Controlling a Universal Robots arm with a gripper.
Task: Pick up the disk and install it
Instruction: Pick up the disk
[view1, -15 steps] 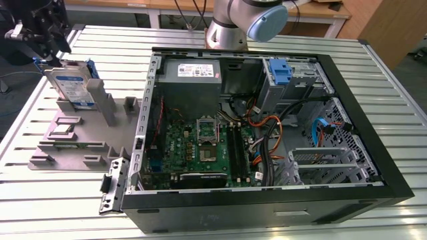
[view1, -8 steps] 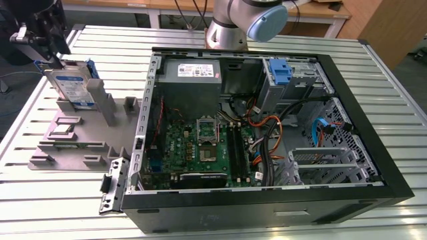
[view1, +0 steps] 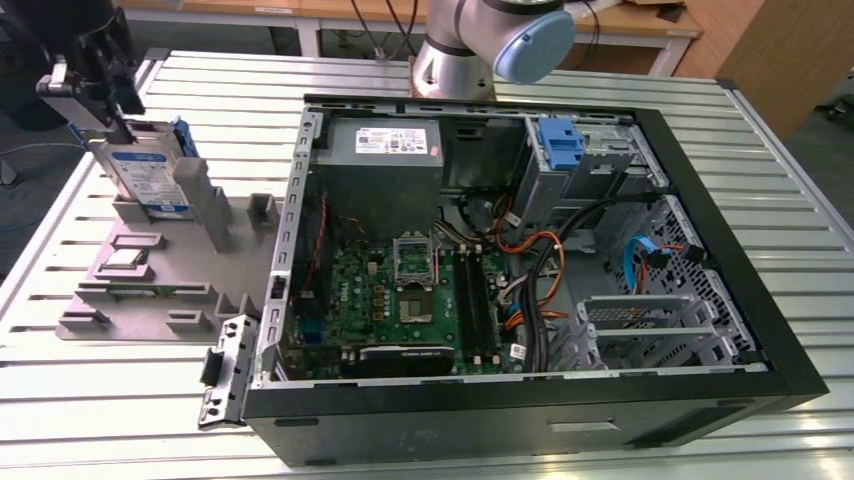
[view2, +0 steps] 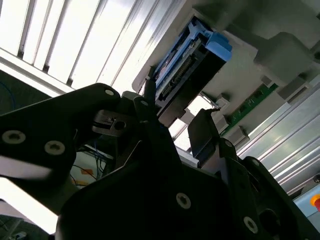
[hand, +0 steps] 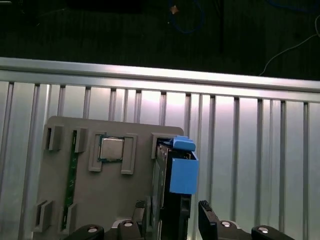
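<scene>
In the exterior view we see the disk (view1: 144, 175) standing on edge in the grey fixture (view1: 147, 285). Its white-and-blue label is turned toward us, the print too small to read. The gripper (view1: 118, 125) hangs at the disk's top edge. An open case (view1: 767, 300) lies beside the fixture.

In the second wrist view the gripper (view2: 175, 116) straddles the disk (view2: 192, 60), its fingers (view2: 202, 135) apart, light showing beside one.

In the first wrist view the gripper (hand: 172, 212) is spread on either side of the disk (hand: 182, 172), which stands at the fixture's (hand: 100, 195) edge.

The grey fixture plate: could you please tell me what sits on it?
The disk stands upright in a slot of the plate; a square chip lies flat. The slot hides the disk's bottom edge.
</scene>
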